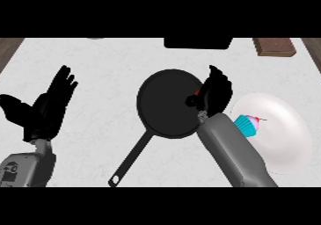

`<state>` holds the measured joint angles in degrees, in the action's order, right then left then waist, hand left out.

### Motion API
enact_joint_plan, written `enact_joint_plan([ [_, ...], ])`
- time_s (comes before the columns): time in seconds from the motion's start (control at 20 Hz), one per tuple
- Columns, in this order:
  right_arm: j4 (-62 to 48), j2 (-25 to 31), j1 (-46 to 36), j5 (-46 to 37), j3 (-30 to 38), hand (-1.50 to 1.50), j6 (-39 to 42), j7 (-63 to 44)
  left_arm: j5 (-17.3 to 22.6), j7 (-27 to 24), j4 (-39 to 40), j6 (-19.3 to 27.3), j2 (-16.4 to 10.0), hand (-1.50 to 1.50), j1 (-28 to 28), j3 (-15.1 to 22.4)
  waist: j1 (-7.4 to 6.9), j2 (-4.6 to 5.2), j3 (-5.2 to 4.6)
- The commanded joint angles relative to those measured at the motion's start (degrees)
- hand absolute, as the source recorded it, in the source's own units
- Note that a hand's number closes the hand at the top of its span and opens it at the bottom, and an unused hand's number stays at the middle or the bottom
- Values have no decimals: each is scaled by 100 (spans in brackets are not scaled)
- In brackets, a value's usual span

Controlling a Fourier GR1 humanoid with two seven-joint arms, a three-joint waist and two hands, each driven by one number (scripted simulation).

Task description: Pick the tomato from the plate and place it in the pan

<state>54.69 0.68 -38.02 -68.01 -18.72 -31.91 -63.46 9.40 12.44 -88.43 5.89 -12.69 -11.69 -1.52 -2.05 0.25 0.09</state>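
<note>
Pan (164,105) matt black, prob. metal. Plate (287,132) glossy white, smooth. Counter (104,57) pale, mottled, stone-like. Block (274,46) brown wood. Forearm (235,151) smooth grey.

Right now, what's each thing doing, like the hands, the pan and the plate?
Right hand, curled round the tomato over the pan's right edge.
Tomato, held, mostly hidden, not yet in the pan.
Left hand, open, fingers up, resting at the left.
Pan, flat on the counter, visible part bare.
Plate, on the counter, holding only a cupcake.
Cupcake, on the plate.
</note>
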Motion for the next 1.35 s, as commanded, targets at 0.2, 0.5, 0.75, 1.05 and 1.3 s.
enact_joint_plan([
  [0.2, 1116, -65, 780, -90, 93, -150, -2419, -563, -78, 166, -214, 216, 84, 0, 111, 10, 159, -81, 8],
  [0.5, 2898, -66, 2242, -44, -500, -150, -3070, -247, 93, 33, -141, -49, -132, 0, 393, -218, 360, -137, -3],
  [0.75, 4430, -67, 3741, -289, -1651, -150, -3405, -84, -29, -23, -344, 152, 0, 0, 491, -172, 421, -148, -6],
  [1.05, 5141, -67, 5712, -1598, -2745, -150, -3910, 162, 139, 414, -560, 52, -164, 0, 214, -296, 317, -66, -8],
  [1.3, 5270, -67, 6507, -2616, -3339, -150, -4092, -295, 196, 269, -477, -196, -321, 0, 364, -453, 285, -47, -11],
])
